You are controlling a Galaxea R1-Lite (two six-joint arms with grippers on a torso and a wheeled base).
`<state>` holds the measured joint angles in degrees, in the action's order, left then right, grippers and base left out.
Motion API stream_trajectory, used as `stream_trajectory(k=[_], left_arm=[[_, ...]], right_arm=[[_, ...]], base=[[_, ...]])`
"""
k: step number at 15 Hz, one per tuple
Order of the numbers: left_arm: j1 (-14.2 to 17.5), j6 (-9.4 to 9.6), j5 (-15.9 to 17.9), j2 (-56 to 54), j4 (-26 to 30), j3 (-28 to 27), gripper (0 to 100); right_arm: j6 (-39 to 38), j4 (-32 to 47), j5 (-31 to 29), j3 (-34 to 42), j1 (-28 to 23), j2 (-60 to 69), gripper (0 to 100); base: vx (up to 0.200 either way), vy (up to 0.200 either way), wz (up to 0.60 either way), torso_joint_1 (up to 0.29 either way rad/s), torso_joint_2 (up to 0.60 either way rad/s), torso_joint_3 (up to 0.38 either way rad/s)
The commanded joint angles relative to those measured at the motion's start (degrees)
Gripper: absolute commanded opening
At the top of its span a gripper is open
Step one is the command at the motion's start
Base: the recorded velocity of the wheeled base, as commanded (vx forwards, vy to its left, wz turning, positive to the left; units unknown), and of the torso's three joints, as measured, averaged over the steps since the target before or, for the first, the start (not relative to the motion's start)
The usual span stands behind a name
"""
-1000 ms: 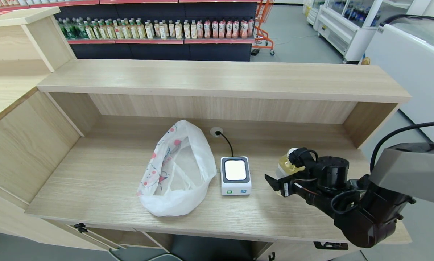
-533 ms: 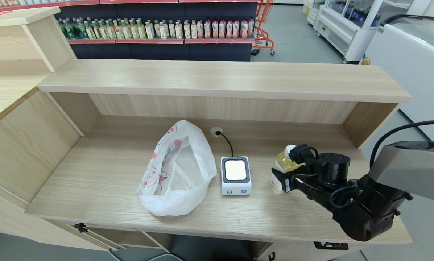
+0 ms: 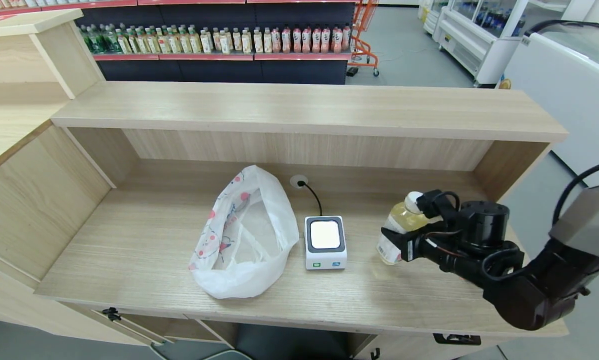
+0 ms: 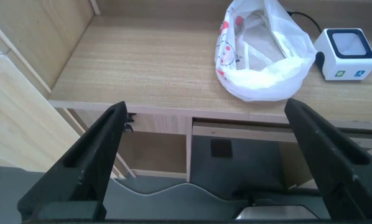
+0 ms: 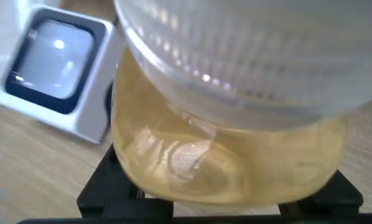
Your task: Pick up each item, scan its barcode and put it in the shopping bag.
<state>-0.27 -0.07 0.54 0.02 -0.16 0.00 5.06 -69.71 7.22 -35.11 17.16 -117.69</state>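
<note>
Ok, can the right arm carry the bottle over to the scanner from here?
Probably yes: the right gripper is shut on the bottle, and only bare counter lies between it and the scanner.

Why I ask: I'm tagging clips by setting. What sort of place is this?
Probably a convenience-store checkout: a wooden counter with a barcode scanner beside a shopping bag, and shelves of bottled drinks behind.
</note>
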Motion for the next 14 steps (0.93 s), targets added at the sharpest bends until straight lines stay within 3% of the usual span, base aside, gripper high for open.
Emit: stream_trajectory(k=[1, 3, 8, 14], left_arm=[[0.0, -0.01, 0.0, 0.1, 0.0, 0.0, 100], [0.1, -0.01, 0.0, 0.1, 0.0, 0.0, 100], [0.0, -0.01, 0.0, 0.0, 0.0, 0.0, 100], [0.0, -0.01, 0.0, 0.1, 0.0, 0.0, 100]], right_arm=[[-3.3, 11.1, 7.9, 0.3, -1.3, 18.2, 0], [-6.5, 20.6, 15.6, -1.4, -1.3, 26.4, 0], [-11.6, 28.0, 35.3, -1.5, -0.7, 32.4, 0], [-11.7, 30.9, 44.5, -0.6, 2.7, 33.9, 0]], base=[[0.0, 0.0, 0.0, 0.0, 0.0, 0.0], [0.0, 0.0, 0.0, 0.0, 0.0, 0.0], [0.0, 0.0, 0.0, 0.0, 0.0, 0.0], [0.0, 0.0, 0.0, 0.0, 0.0, 0.0]])
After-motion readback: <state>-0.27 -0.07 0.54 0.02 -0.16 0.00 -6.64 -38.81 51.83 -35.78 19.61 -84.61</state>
